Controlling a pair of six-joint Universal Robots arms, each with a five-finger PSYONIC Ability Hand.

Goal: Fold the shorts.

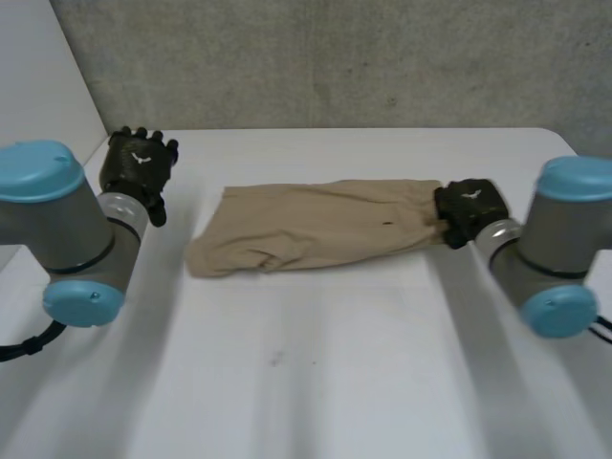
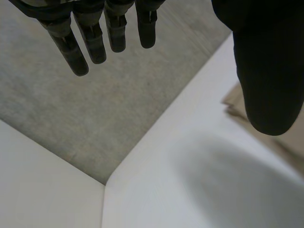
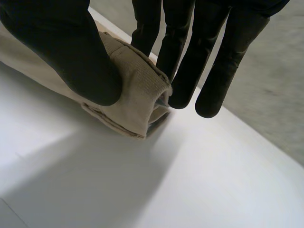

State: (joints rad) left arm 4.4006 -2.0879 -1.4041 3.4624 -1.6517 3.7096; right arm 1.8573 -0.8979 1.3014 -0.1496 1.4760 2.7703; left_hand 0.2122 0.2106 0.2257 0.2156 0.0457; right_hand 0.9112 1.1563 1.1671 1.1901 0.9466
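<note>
Right hand: the right hand (image 1: 470, 206) has its thumb on top of the cloth and straight fingers (image 3: 194, 66) behind it. It pinches one end of the shorts (image 1: 316, 228) between them.
Left hand: the left hand (image 1: 141, 163) hangs in the air with its fingers straight and apart from the thumb. It holds nothing and is well apart from the cloth.
Shorts: a long tan band across the middle of the table (image 1: 335, 382), running from 9 to 3 o'clock. The right hand is at the 3 o'clock end, and the left hand is off toward 10 o'clock from the other end.
Step in hand: the shorts look doubled lengthwise, so this is probably the start of the crosswise fold.
Next move: likely carrying the pinched end toward 9 o'clock. The pinch must hold every layer, and the far end may need pinning.
Right wrist view adds: the pinched end is a thick ribbed band of several layers, held up off the table. In the head view the hand's back covers this.
Left wrist view adds: a corner of the shorts beside the thumb, with grey wall (image 2: 95, 123) past the fingertips.
Head view adds: the full length, rumpled at 9 o'clock.
</note>
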